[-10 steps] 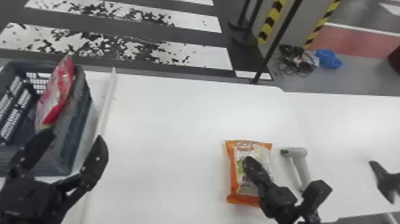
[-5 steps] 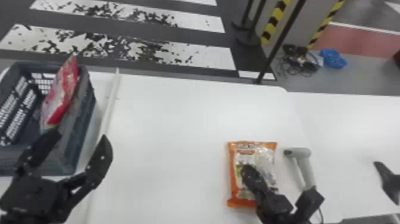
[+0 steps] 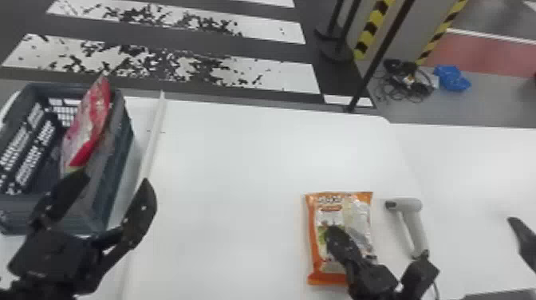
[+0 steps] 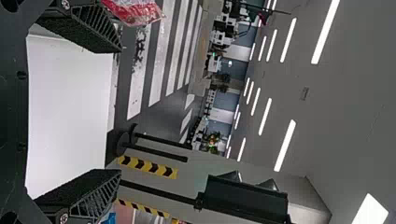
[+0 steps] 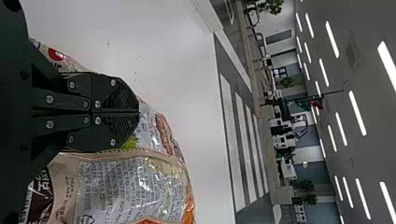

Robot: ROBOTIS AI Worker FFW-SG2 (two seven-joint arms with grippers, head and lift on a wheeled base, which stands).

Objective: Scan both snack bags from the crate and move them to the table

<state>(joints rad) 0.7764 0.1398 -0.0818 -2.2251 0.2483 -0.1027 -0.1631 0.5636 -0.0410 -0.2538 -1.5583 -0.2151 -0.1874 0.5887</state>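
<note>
Spread wide at left tool [image 3: 114, 179], near dark slatted plastic crate [image 3: 117, 163] with leaning red-and-white plastic packet [image 3: 89, 123]; pressed together at right tool [image 3: 335, 233], over glossy orange rectangular packet [image 3: 314, 227]

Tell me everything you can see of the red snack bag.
The red snack bag looks like shiny, crinkled plastic film, bright red along its edge and lower corner, with paler pink and whitish patches on its face and a touch of yellow-green at the bottom. It stands tilted in the crate, beside the wall nearer the table's middle, its top corner pointing up. The left gripper is open close by, not closed on it; whether a finger touches it, I cannot tell.
</note>
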